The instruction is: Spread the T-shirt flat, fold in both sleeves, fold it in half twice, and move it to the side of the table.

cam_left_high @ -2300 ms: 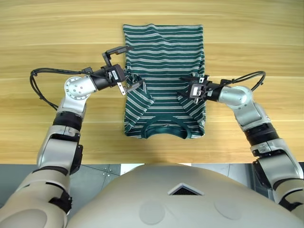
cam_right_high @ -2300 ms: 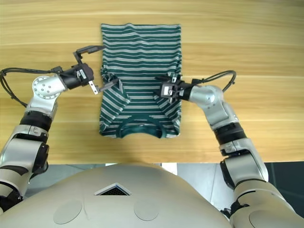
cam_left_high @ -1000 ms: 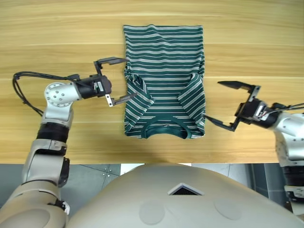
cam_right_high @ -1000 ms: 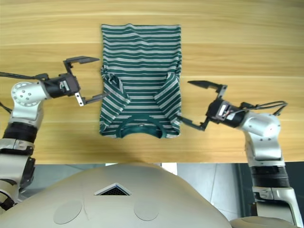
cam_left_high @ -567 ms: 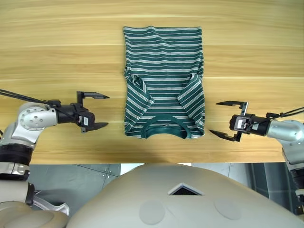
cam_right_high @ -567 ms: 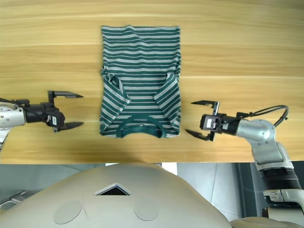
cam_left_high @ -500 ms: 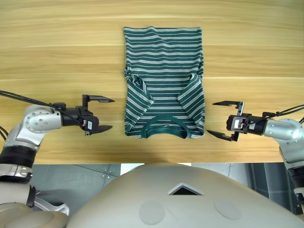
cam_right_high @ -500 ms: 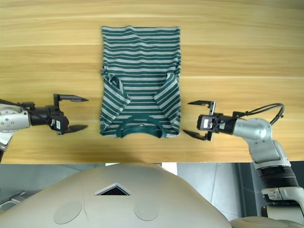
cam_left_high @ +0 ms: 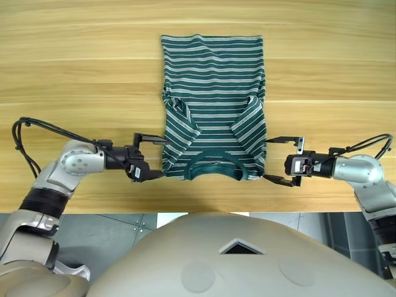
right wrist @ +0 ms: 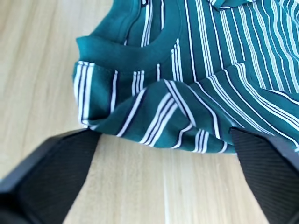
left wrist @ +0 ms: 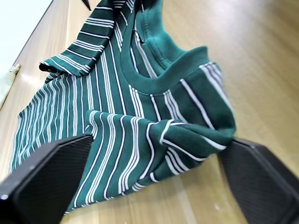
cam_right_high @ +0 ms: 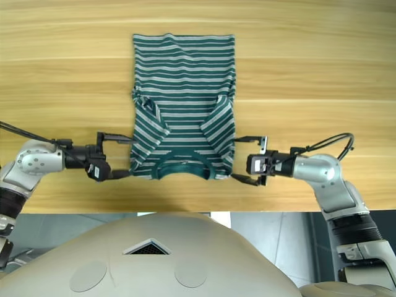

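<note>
1. Across the middle of the left eye view, the green-and-white striped T-shirt (cam_left_high: 213, 105) lies on the wooden table (cam_left_high: 74, 62). Both sleeves are folded in over the chest, the collar points toward the bottom edge and the hem toward the top.
2. At the shirt's lower-left corner, the left gripper (cam_left_high: 162, 158) has its jaws spread wide, with the fingertips reaching the shoulder's edge.
3. At the lower-right corner, the right gripper (cam_left_high: 267, 158) is spread the same way around the other shoulder.
4. Seen from each wrist, a shoulder corner (left wrist: 187, 140) (right wrist: 154, 112) lies between the dark fingers (left wrist: 42, 177) (right wrist: 46, 172), not pinched.
5. Black cables (cam_left_high: 31, 133) loop behind both wrists.
</note>
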Robot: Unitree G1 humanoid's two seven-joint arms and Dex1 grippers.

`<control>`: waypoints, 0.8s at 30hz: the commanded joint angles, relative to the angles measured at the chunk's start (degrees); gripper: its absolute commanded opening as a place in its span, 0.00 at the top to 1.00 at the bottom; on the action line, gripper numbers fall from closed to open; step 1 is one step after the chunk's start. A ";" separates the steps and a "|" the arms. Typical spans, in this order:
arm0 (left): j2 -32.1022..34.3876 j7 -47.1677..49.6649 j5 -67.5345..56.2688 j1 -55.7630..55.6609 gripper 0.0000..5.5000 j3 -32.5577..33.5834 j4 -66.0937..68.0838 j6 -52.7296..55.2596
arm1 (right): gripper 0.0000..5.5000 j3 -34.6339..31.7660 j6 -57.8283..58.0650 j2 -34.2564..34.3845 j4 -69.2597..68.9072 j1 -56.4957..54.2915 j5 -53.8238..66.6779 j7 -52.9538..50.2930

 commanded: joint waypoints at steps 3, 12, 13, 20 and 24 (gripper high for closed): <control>-0.31 0.52 6.56 -1.51 0.31 -2.82 5.54 1.00 | 0.31 2.29 1.60 0.28 0.95 0.36 -2.44 0.19; 0.59 -1.01 3.13 -1.15 0.61 -4.90 4.70 0.49 | 0.62 3.80 1.75 0.70 1.33 -0.98 -2.46 -0.18; 0.80 -1.25 2.62 -1.11 0.66 -5.07 4.56 0.38 | 0.66 3.81 1.82 0.73 1.15 -0.89 -2.42 -0.25; 1.03 -1.98 1.14 -1.15 0.86 -5.84 4.07 0.28 | 0.88 4.21 2.26 0.76 0.77 -0.89 -2.25 -0.27; 0.82 -2.52 0.45 -1.07 0.99 -5.78 4.02 0.12 | 1.00 4.33 2.52 0.57 0.45 -0.87 -2.08 -0.25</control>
